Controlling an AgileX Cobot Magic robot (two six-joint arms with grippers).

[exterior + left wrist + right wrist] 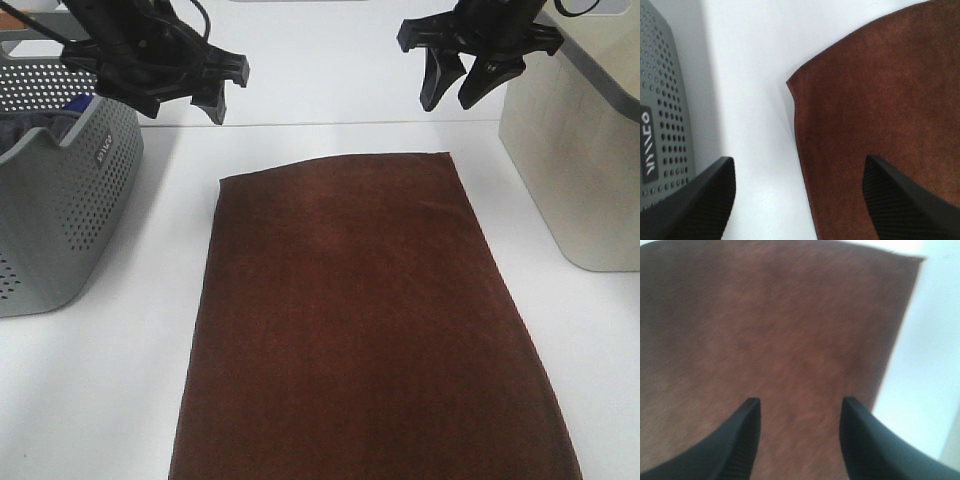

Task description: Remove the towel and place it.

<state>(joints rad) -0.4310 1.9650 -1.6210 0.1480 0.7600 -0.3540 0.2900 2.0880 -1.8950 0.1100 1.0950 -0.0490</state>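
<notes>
**Towel flat on the tabletop, both hands open above its far end**

From where I stand, the dark brown towel (370, 320) lies spread out flat on the white tabletop (130, 380), long way on, with one short edge toward the arms and the near end running out of the high view. It has hardly a wrinkle (only a slight lift along the far edge).

The left hand (183, 110) hangs in the air above the towel's far left corner, its jaws wide apart and nothing between them. In its own wrist view one finger (700, 205) sits over the bare tabletop just beside the grey perforated basket (60, 200), the other over the brown cloth, and the corner of the towel lies in the gap beneath them.

The right hand (450, 100) hangs above the far right part of the towel, jaws apart though less widely, and empty. Its wrist view shows both fingers (740, 445) over the cloth, with the towel's right edge and corner just off to one side.

Neither hand touches the towel. The basket stands apart from the towel on the left, with some blue and grey fabric inside, and a beige bin (580, 170) stands off to the right
</notes>
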